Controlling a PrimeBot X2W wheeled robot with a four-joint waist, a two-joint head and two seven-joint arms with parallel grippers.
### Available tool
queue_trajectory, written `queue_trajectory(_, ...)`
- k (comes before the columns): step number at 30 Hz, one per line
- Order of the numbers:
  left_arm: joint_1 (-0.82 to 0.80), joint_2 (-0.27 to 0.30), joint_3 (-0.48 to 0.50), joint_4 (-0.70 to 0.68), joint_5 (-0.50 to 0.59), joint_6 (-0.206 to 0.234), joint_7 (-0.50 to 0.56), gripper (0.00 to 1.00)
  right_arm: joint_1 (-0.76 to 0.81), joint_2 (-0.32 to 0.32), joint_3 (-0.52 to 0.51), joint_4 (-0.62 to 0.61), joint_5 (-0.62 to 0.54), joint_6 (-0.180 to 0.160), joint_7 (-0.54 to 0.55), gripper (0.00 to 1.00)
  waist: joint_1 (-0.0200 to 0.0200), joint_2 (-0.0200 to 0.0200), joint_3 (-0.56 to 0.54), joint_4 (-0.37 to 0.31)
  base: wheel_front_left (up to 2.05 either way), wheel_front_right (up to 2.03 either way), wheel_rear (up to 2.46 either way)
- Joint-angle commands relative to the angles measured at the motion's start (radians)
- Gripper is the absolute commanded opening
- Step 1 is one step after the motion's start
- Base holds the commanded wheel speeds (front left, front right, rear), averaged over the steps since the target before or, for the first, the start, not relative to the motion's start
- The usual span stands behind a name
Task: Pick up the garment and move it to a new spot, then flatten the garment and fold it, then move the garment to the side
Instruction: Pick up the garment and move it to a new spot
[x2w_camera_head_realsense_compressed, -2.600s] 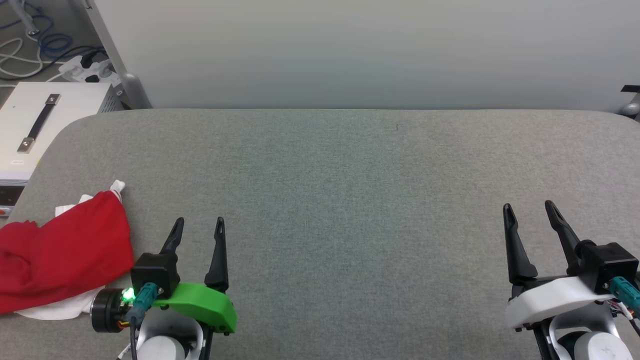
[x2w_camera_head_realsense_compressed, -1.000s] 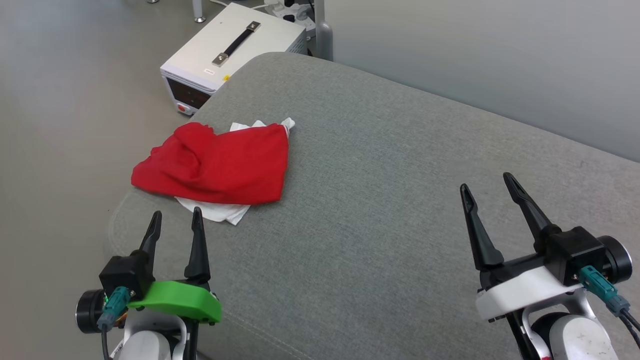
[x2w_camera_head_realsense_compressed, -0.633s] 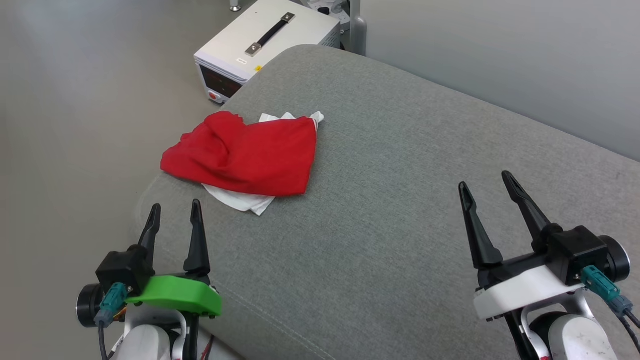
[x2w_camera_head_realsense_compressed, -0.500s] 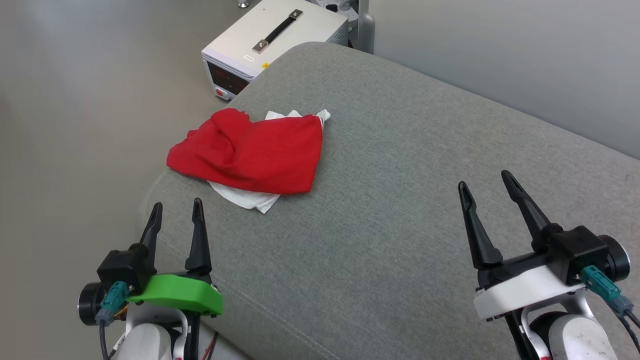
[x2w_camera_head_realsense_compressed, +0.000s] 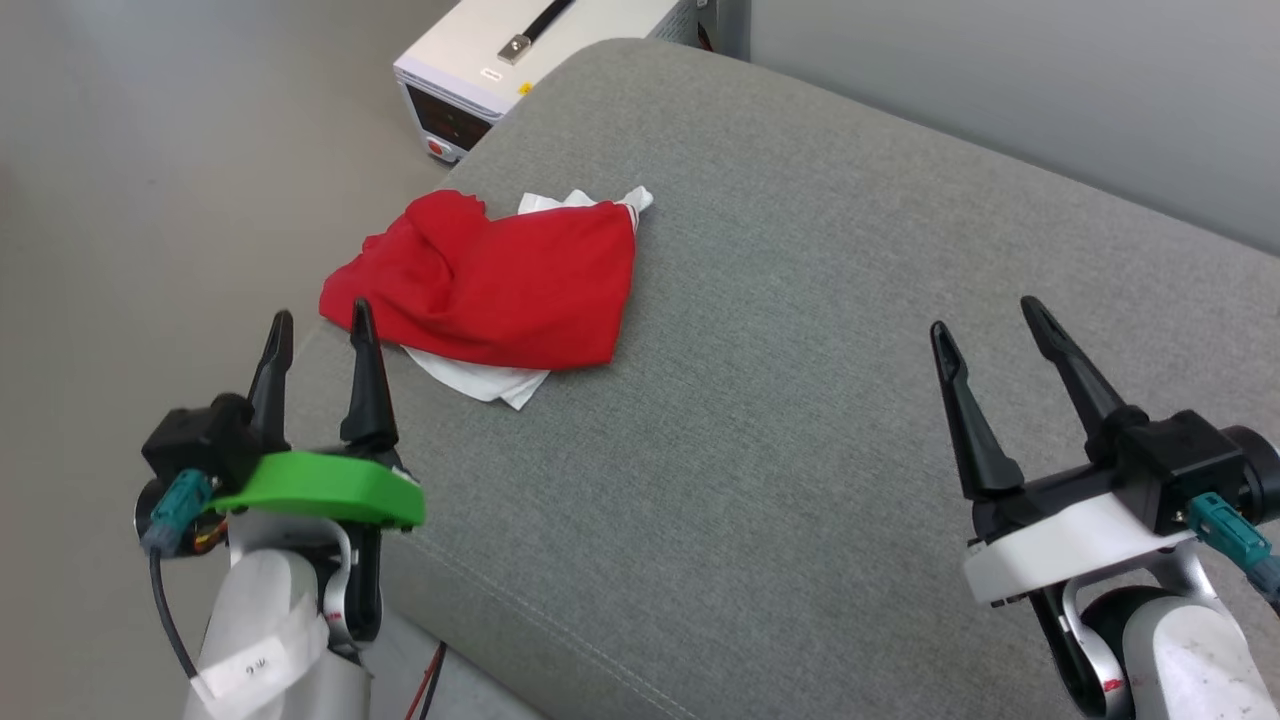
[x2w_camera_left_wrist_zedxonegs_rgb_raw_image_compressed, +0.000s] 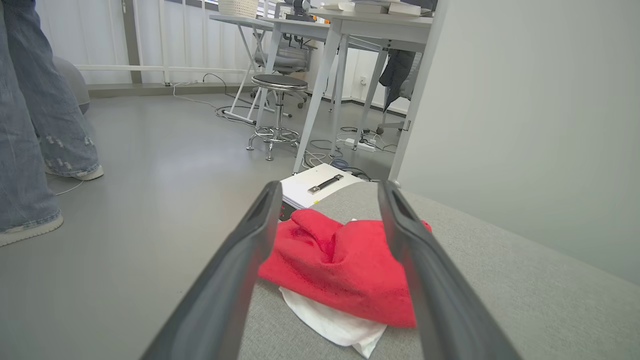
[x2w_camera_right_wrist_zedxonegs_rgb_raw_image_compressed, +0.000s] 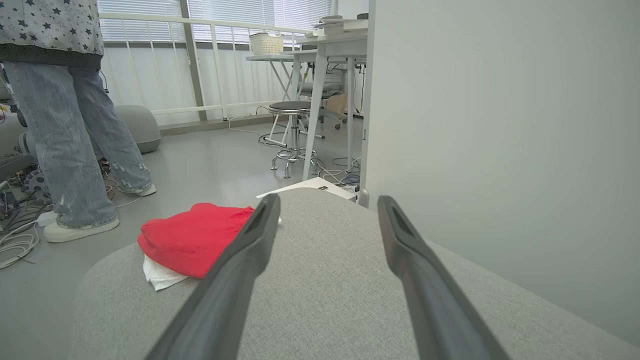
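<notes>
The garment (x2w_camera_head_realsense_compressed: 500, 285) lies crumpled in a red heap with white cloth poking out beneath it, near the left corner of the grey padded table (x2w_camera_head_realsense_compressed: 800, 400). In the left wrist view the garment (x2w_camera_left_wrist_zedxonegs_rgb_raw_image_compressed: 340, 265) sits just ahead, between the fingers. My left gripper (x2w_camera_head_realsense_compressed: 318, 322) hovers open at the table's left edge, its tips a short way from the heap's near side. My right gripper (x2w_camera_head_realsense_compressed: 985, 312) stands open over the table's right part, far from the garment (x2w_camera_right_wrist_zedxonegs_rgb_raw_image_compressed: 192, 239), with nothing between its fingers.
A white box with a black handle (x2w_camera_head_realsense_compressed: 520, 60) stands on the floor past the table's far left corner. A person in jeans (x2w_camera_right_wrist_zedxonegs_rgb_raw_image_compressed: 75, 130) stands on the floor to the left. A stool (x2w_camera_left_wrist_zedxonegs_rgb_raw_image_compressed: 277, 110) and desks stand farther off. A grey wall (x2w_camera_head_realsense_compressed: 1000, 100) backs the table.
The head camera has turned left and tilted down, bringing the garment toward the middle of its view. My left gripper has risen and come closer to the heap. Both grippers stayed open.
</notes>
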Motion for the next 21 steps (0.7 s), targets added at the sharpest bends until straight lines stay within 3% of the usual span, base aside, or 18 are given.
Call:
queue_trajectory(1,-0.045,-0.003,0.003,0.024,-0.007,-0.009,-0.006,1.0,-0.021,-0.011,0.001,-0.013,-0.004,-0.002,0.01,1.0,0.0,0.0,0.061,-0.041,0.0,0.0,0.0)
queue_trajectory(5,-0.16,0.021,0.003,0.138,-0.046,-0.025,0.021,1.0,-0.047,-0.038,-0.002,-0.04,-0.003,-0.002,0.035,1.0,0.0,0.0,0.126,-0.079,0.0,0.0,0.0)
queue_trajectory(21,-0.562,0.222,-0.007,0.495,-0.247,-0.045,0.433,1.0,-0.175,-0.124,-0.001,-0.116,0.013,-0.002,0.079,1.0,0.0,0.0,0.386,-0.222,0.0,0.0,0.0)
